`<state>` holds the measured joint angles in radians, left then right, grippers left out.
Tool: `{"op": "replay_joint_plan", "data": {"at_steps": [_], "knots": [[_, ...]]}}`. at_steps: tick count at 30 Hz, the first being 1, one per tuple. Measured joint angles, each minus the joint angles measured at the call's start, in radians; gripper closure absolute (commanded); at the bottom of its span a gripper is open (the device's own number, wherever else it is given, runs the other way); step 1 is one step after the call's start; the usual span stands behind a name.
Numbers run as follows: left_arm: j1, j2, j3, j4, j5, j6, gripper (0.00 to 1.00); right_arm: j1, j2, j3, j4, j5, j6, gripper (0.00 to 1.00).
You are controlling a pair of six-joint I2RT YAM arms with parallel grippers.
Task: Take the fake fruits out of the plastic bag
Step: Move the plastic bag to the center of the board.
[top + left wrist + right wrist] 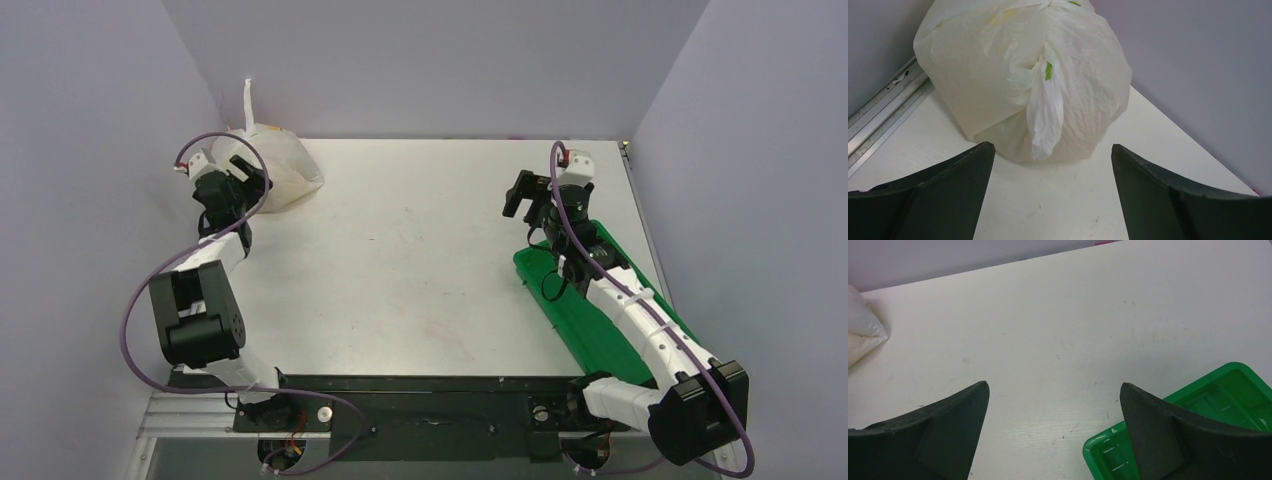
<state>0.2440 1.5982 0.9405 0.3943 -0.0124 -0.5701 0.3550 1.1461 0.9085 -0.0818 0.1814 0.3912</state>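
- Plastic bag (998, 75), bulging and bunched shut, sits in the table's (400, 250) far-left corner.
- Left gripper (1050, 150) gapes wide just before it, not touching.
- Right gripper (1053, 385), wide and empty, hovers by the green tray (1098, 450).

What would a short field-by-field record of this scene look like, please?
plastic bag: bulging, gathered at the top, far left corner of the table
fake fruits: none seen outside the bag; only green and yellow bits show at the bag
left gripper: open, facing the bag, apart from it
right gripper: open, empty, by the green tray's far end
green tray: right side of table, nothing seen in it
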Motion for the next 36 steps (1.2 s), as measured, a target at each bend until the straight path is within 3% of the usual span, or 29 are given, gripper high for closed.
{"op": "replay_joint_plan", "data": {"at_steps": [5, 10, 14, 16, 17, 18, 28, 36], "knots": [[0.013, 0.138, 0.062, 0.046, 0.029, 0.034, 0.26, 0.007, 0.014, 0.032, -0.028, -0.033, -0.002, 0.0], [0.012, 0.219, 0.107, 0.05, 0.058, 0.061, 0.46, 0.007, 0.026, 0.039, -0.055, -0.053, -0.005, 0.0], [0.012, 0.241, 0.14, 0.036, 0.051, 0.079, 0.67, 0.014, 0.03, 0.048, -0.077, -0.056, -0.015, 0.0], [0.012, 0.247, 0.164, 0.014, 0.043, 0.094, 0.81, 0.021, 0.033, 0.058, -0.089, -0.056, -0.021, 0.0], [0.012, 0.25, 0.183, -0.004, 0.041, 0.104, 0.94, 0.024, 0.034, 0.063, -0.095, -0.055, -0.024, 0.0], [0.012, 0.252, 0.2, -0.021, 0.039, 0.113, 0.98, 0.027, 0.038, 0.07, -0.101, -0.055, -0.029, 0.0], [-0.008, 0.196, 0.225, -0.201, 0.037, 0.172, 1.0, 0.048, 0.059, 0.083, -0.105, -0.08, -0.051, 0.0], [-0.105, -0.109, 0.027, -0.381, 0.039, 0.156, 1.0, 0.052, 0.075, 0.084, -0.11, -0.093, -0.062, 0.0]]}}
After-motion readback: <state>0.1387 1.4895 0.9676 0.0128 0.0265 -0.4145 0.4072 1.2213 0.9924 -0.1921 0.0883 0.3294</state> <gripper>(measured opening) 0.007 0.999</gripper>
